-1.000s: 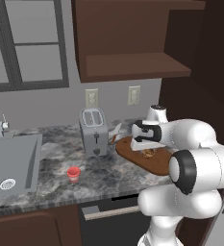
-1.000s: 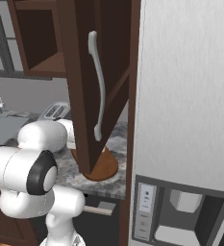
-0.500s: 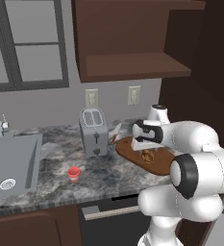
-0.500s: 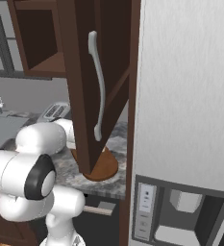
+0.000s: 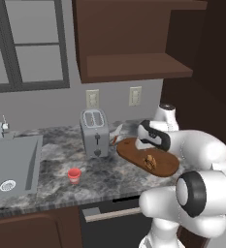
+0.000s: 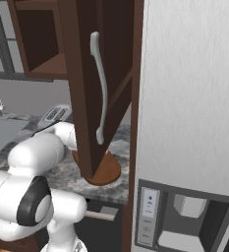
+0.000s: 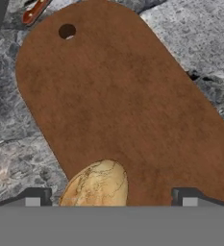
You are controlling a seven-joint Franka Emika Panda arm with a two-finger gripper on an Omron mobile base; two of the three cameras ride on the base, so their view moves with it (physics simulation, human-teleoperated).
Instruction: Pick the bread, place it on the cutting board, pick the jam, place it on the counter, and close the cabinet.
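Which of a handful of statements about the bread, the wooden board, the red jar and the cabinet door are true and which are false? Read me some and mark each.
1. The round golden-brown bread lies on the long oval reddish-brown cutting board. True.
2. The small red jam jar stands on the cutting board. False: it stands on the grey marbled counter, between the sink and the board.
3. The dark brown cabinet door with the silver bar handle is shut. False: it stands open, edge toward the right base view.
4. The silver toaster stands left of the board in the left base view. True.
5. The gripper is clamped on the bread. False: its fingers stand apart, and the bread lies between them.
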